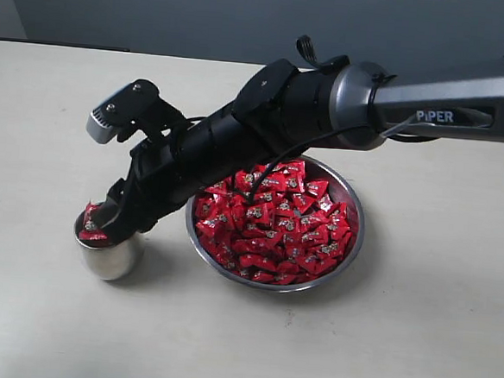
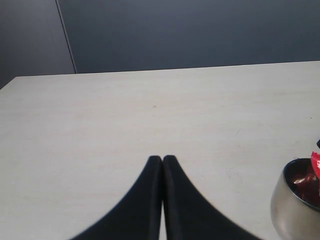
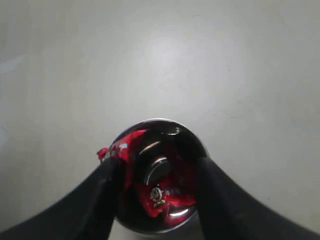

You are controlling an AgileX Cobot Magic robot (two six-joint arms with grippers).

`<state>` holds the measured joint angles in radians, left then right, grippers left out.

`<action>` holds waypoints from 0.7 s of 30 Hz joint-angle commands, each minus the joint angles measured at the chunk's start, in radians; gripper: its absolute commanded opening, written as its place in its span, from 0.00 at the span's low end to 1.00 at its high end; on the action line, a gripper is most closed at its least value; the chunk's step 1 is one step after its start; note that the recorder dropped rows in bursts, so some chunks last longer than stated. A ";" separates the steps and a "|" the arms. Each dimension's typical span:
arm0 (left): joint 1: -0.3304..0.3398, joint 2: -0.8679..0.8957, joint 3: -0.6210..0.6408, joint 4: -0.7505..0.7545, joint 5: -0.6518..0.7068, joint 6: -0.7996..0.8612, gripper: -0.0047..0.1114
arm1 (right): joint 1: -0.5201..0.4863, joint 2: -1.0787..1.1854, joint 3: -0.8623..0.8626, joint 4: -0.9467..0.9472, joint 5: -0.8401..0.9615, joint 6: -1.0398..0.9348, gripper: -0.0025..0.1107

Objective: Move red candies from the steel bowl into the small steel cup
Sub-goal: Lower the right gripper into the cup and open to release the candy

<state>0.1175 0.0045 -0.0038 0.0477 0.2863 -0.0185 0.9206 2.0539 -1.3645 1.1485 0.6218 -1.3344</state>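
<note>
Over small steel cup (image 1: 110,261), my right gripper (image 3: 157,169) spread wide, gripping nothing. Red candies (image 3: 160,195) inside cup, more heaped in steel bowl (image 1: 348,197) just beside. My left gripper (image 2: 163,161) pinched closed, empty, above table (image 2: 100,125).

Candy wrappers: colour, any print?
Candies are shiny red with a small white-and-dark mark; clearest in the right wrist view.

- red candies (image 1: 276,221): shiny red wrappers with small white-and-dark marks, heaped in the bowl just right of the frame's centre; a few lie in the cup.
- steel bowl (image 1: 351,205): wide, shallow, shiny, upright.
- small steel cup (image 1: 108,261): polished, rounded, upright at lower left, near the bowl but not touching it.
</note>
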 commanded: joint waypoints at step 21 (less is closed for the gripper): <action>0.001 -0.004 0.004 -0.002 -0.002 -0.001 0.04 | 0.000 -0.004 -0.016 -0.028 -0.066 0.011 0.44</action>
<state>0.1175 0.0045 -0.0038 0.0477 0.2863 -0.0185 0.9206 2.0539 -1.3669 1.1411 0.5594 -1.3235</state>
